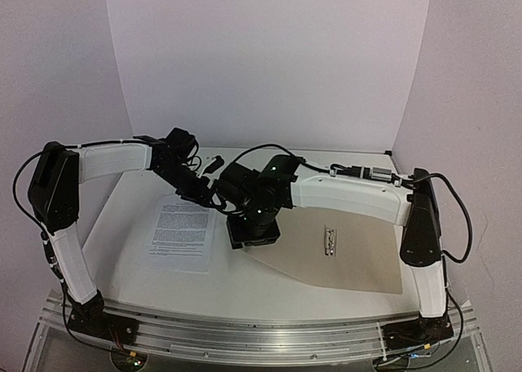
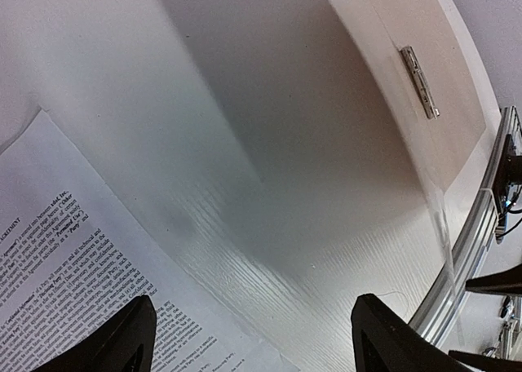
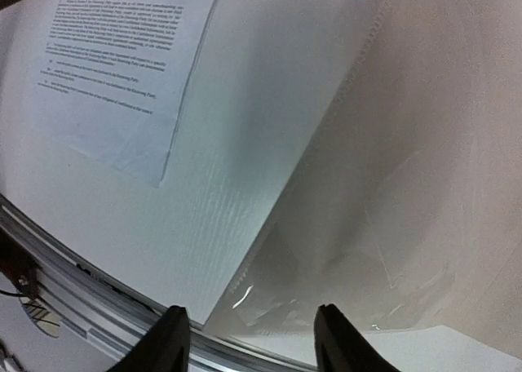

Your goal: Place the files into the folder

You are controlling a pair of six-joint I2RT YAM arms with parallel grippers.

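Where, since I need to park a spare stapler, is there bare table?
Bare white table runs along the near edge, before the printed white paper sheet and the open beige cardboard folder, plus a narrow strip between them. The middle is crowded: left gripper and right gripper hang there.

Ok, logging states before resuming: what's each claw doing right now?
Left claw: open, holding nothing.
Right claw: open, holding nothing.
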